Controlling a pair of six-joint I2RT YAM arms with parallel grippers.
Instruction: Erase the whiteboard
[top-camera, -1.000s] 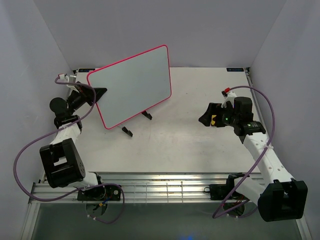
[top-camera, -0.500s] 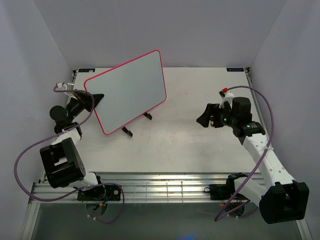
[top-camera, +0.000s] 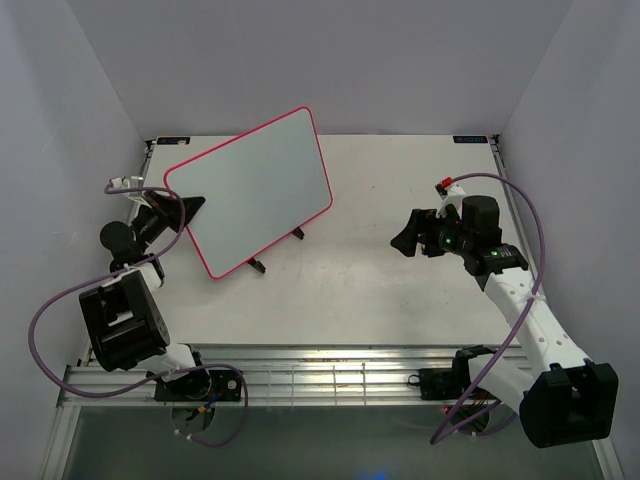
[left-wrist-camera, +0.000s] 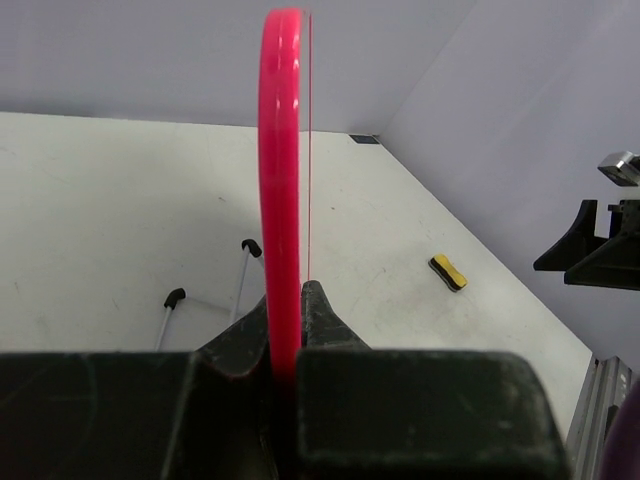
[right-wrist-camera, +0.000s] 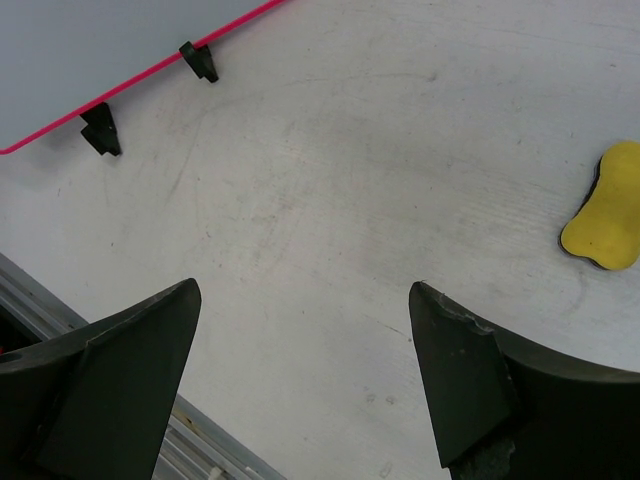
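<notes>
The whiteboard (top-camera: 250, 190), white with a thin pink-red frame, stands tilted at the left of the table. My left gripper (top-camera: 193, 206) is shut on its left edge. In the left wrist view the pink frame (left-wrist-camera: 280, 180) runs up from between my left gripper's (left-wrist-camera: 285, 292) jaws. My right gripper (top-camera: 408, 236) is open and empty above the table's right half. In the right wrist view its open jaws (right-wrist-camera: 300, 290) frame bare table, the whiteboard's lower edge (right-wrist-camera: 120, 40) is at top left, and the yellow eraser (right-wrist-camera: 605, 205) lies at the right edge.
The yellow eraser also shows in the left wrist view (left-wrist-camera: 448, 272), lying flat on the table. The board's black clip feet (top-camera: 258, 266) point at the table's middle. Grey walls close in the back and sides; a metal rail (top-camera: 330, 380) runs along the near edge.
The whiteboard has shifted left and toward the near edge with my left gripper. My right gripper has moved slightly left.
</notes>
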